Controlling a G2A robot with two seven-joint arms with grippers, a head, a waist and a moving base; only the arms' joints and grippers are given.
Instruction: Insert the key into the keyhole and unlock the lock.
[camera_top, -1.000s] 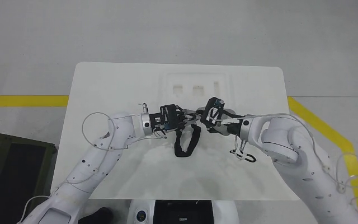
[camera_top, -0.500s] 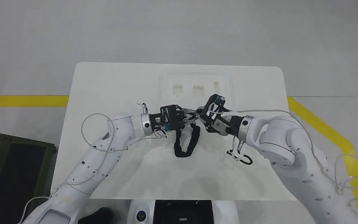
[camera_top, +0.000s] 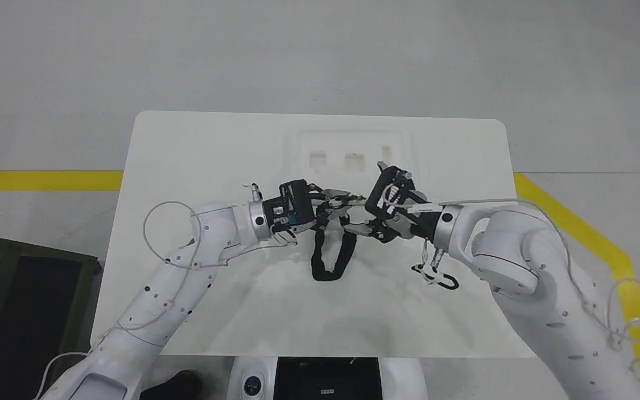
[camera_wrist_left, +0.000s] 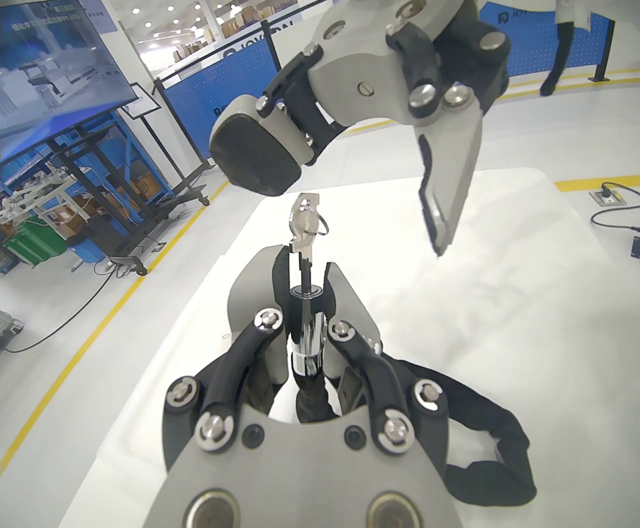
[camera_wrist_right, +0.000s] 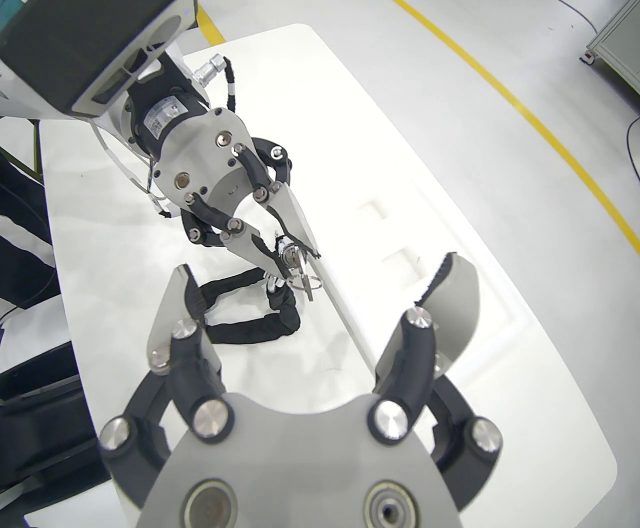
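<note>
Left claw (camera_wrist_left: 306, 272): clamped on lock (camera_wrist_left: 306, 345) above surface (camera_top: 200, 150), pointing to 3 o'clock.
Right claw (camera_wrist_left: 345, 200): spread wide, empty, facing key (camera_wrist_left: 303, 230) from 3 o'clock.
Key: seated in keyhole (camera_wrist_left: 306, 291).

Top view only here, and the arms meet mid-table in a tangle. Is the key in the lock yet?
Observer: Yes. The left wrist view shows the key with its blade in the keyhole of the lock. I can't tell how deep it is.
Operator: Who holds the lock?
Observer: The left gripper. Its jaws are shut on the lock body from both sides.
Operator: Right arm on the key?
Observer: No. The right gripper is clear of the key, with its jaws wide apart and nothing between them.
</note>
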